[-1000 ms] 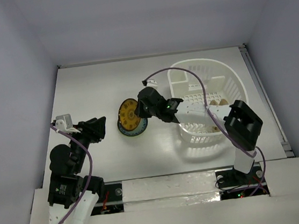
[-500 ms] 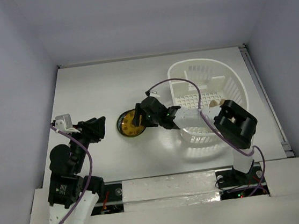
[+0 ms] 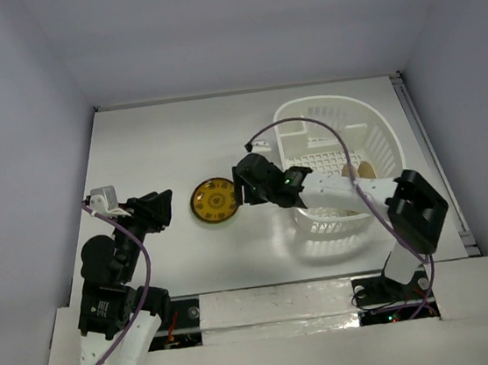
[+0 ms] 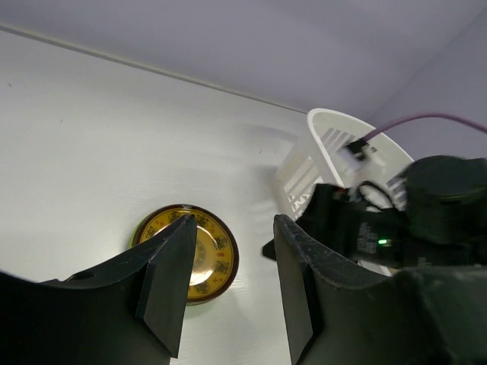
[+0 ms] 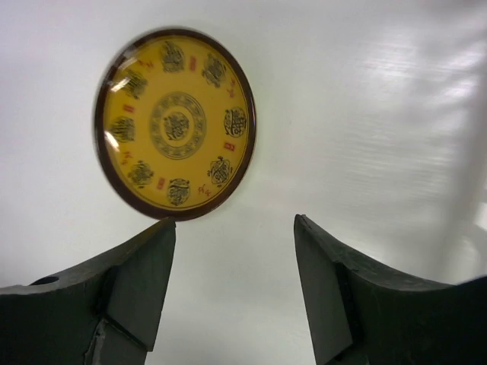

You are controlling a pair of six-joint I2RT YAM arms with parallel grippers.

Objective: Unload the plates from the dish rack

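A golden-tan plate (image 3: 213, 200) with a dark rim lies flat on a blue-green plate on the table left of the dish rack (image 3: 381, 145). In the right wrist view this plate (image 5: 176, 123) sits just beyond my fingertips. My right gripper (image 3: 246, 185) (image 5: 232, 228) hovers at the plate's right edge, open, nothing between its fingers. My left gripper (image 3: 162, 208) (image 4: 230, 228) is left of the plate, open and empty, looking across the golden plate (image 4: 204, 251) toward the rack (image 4: 323, 133). A tan plate (image 3: 359, 169) stands inside the rack, partly hidden by the right arm.
The right arm (image 3: 342, 191) reaches over the rack's left wall, and its purple cable (image 3: 308, 122) arcs above the basket. The table's right edge has a metal rail (image 3: 430, 152). Grey walls enclose the table on three sides.
The right gripper lowered the golden plate from tilted to flat on the blue-green plate, let go, opened, and drew back to the right. The left arm stayed still.
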